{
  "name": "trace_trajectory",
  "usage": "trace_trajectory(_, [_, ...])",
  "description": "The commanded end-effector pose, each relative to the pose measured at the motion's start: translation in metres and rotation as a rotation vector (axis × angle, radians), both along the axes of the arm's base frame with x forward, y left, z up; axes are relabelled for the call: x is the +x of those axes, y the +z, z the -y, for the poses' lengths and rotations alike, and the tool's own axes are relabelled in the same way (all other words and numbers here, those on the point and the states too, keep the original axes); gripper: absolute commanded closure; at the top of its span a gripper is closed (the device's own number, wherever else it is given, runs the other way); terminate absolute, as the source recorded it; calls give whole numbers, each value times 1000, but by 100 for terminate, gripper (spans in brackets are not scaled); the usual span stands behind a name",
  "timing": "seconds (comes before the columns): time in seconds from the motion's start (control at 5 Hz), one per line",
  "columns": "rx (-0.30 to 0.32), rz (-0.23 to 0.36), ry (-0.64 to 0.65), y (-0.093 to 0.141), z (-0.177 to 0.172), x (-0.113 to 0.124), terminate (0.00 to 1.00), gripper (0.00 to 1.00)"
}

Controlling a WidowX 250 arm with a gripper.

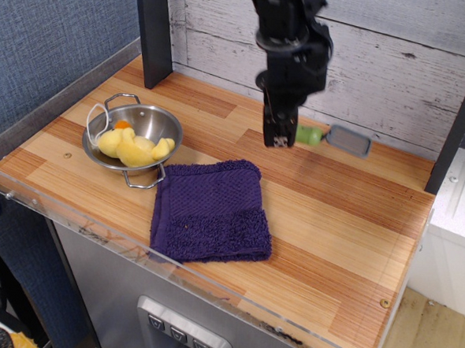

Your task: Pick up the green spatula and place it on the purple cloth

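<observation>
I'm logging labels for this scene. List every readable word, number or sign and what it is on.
None can be read.
The buttons on the grey panel under the wooden table bear marks too small to read.
The black gripper shows no legible label.

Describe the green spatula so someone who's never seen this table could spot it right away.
Start at the white plank wall behind the wooden table and follow the black robot gripper down. Clamped in its jaws, raised off the wood, is the small toy spatula. It is the only thing with a lime-green handle and flat grey slotted blade.
</observation>
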State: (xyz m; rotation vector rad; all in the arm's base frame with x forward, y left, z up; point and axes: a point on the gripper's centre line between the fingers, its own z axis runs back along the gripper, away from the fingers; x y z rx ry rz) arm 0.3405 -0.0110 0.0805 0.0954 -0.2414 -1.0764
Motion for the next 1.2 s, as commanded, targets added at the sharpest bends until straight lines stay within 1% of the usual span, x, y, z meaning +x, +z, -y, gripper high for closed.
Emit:
trace_trajectory(0.0, [1,82,-21,56,-3,-49,0,100])
trace_trajectory(0.2, [14,77,-20,63,-11,-71,0,100])
trace_trajectory(0.4, [27,80,-16,61,-26,-91,0,100])
trace_trajectory(0.6, [41,60,-10,48,-38,-95,0,100])
trace_trajectory(0.8, [55,39,2,29,-51,-97,0,100])
trace_trajectory(1.0, [61,22,5,8,-57,-95,0,100])
